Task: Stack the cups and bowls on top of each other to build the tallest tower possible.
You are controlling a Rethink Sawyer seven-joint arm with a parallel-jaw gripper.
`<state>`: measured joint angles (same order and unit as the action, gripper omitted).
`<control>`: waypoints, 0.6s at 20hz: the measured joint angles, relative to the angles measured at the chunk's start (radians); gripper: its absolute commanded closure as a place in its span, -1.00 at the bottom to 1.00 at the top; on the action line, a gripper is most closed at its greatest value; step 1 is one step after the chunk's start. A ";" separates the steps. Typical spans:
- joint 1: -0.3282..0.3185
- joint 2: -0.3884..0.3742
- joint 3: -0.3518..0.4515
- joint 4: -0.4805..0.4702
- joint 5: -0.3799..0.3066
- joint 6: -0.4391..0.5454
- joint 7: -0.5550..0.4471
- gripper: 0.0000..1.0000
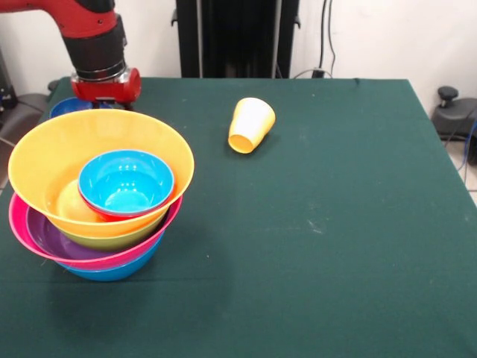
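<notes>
jaws hidden behind the tower (97,198), grip state unclear, seemingly over a blue bowl (68,106) just behind it; yellow cup (250,124) lies tipped well off to one side, likely the next pick, needing righting.

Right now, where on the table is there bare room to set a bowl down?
The cloth right of the yellow cup to the table edge is bare, as is the near strip in front of the bowl pile. The far left corner is crowded: pile, arm and a blue bowl behind.
</notes>
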<state>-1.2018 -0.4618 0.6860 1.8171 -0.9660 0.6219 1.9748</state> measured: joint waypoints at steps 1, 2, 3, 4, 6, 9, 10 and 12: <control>-0.002 0.001 0.000 0.000 -0.005 -0.003 0.000 -1.00; -0.005 0.002 -0.001 0.000 -0.009 -0.006 0.000 -1.00; -0.011 0.002 -0.001 0.000 -0.019 -0.011 0.000 -1.00; -0.014 0.002 -0.001 0.000 -0.023 -0.013 0.000 -1.00; -0.018 0.002 -0.001 0.000 -0.027 -0.013 0.000 -1.00; -0.028 0.002 -0.001 0.000 -0.027 -0.013 0.000 1.00; -0.029 0.002 -0.001 0.000 -0.027 -0.013 0.000 1.00; -0.029 0.001 -0.001 0.000 -0.026 -0.012 0.000 1.00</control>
<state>-1.2310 -0.4610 0.6847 1.8170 -0.9922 0.6096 1.9748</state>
